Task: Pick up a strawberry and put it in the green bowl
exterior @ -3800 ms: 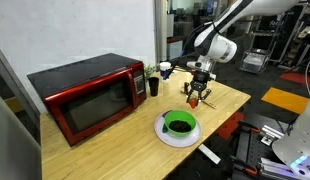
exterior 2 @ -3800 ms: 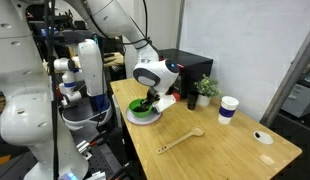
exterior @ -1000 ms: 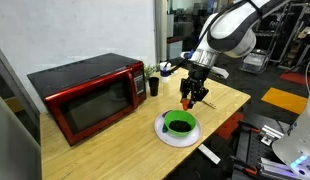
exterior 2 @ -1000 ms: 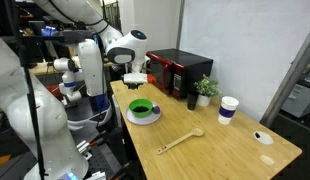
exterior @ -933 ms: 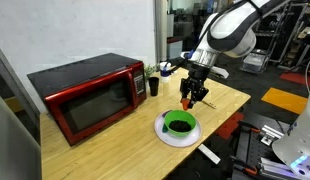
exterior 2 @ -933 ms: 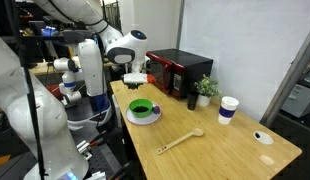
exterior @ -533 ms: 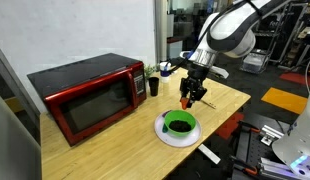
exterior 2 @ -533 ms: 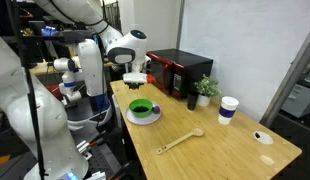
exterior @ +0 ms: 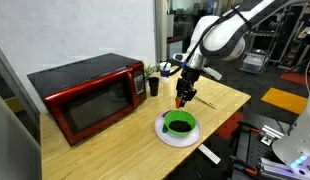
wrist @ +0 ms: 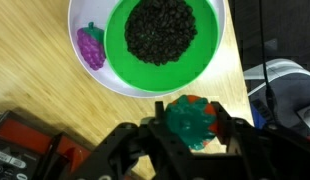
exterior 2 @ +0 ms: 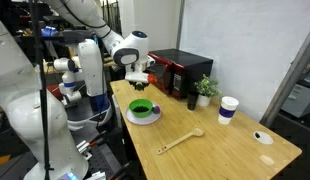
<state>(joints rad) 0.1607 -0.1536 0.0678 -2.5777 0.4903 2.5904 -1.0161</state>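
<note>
Teal-topped red strawberry [wrist: 192,120]; green bowl [wrist: 160,80], dark inside; white plate [wrist: 221,45].

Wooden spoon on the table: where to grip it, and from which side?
Take the spoon mid-handle, straight down from above, jaws across its narrow width. It lies flat on the table, so a side approach likely finds no gap; the handle is straight and thin, the head wider.

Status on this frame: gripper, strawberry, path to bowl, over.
Gripper shut on strawberry, held aloft. Green bowl on white plate, strawberry not yet in. Purple grape piece beside bowl; nothing seen blocking.
</note>
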